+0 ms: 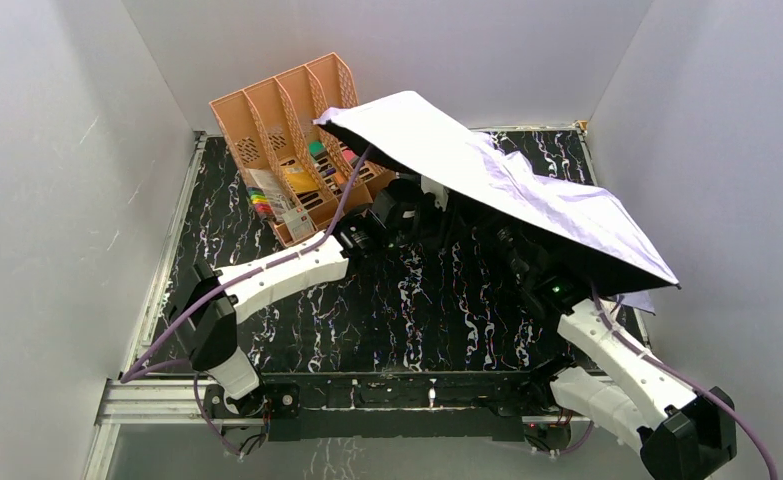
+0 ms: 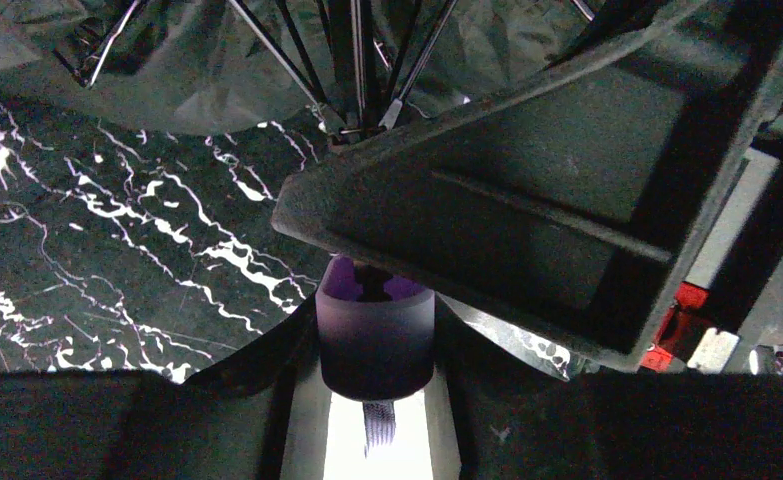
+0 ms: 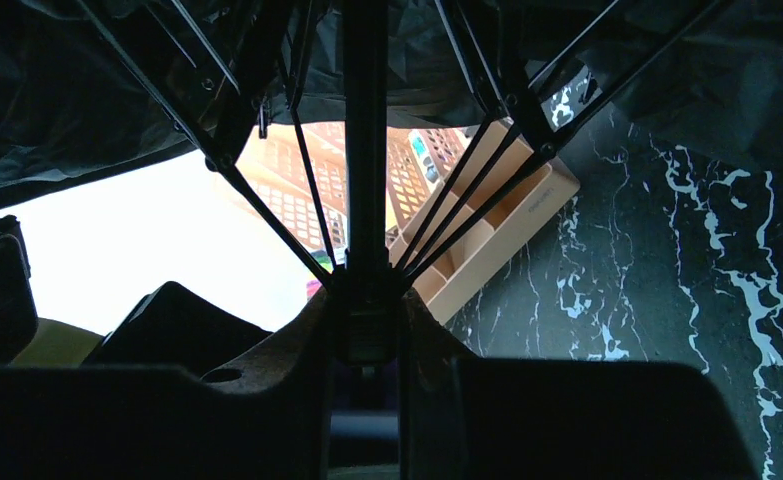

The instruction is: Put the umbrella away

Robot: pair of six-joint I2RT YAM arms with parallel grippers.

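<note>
The umbrella [image 1: 507,185] stands open, its pale lavender canopy tilted over the middle and right of the table. In the left wrist view its stubby purple handle [image 2: 375,335] sits between the jaws of my left gripper [image 2: 375,395], which is shut on it, and a bit of woven strap [image 2: 378,425] hangs below. Above the handle the thin dark shaft and ribs [image 2: 357,70] fan out. My right gripper [image 3: 367,345] is shut on the dark runner [image 3: 368,325] where the ribs meet the shaft [image 3: 365,150]. From above, the canopy shades both grippers.
A peach file organiser [image 1: 287,130] holding pens and small items stands at the back left, partly under the canopy edge, and shows through the ribs as the organiser [image 3: 487,235]. White walls enclose the black marbled table [image 1: 417,300]. A dark angular part of the other arm [image 2: 537,200] hangs close over the handle.
</note>
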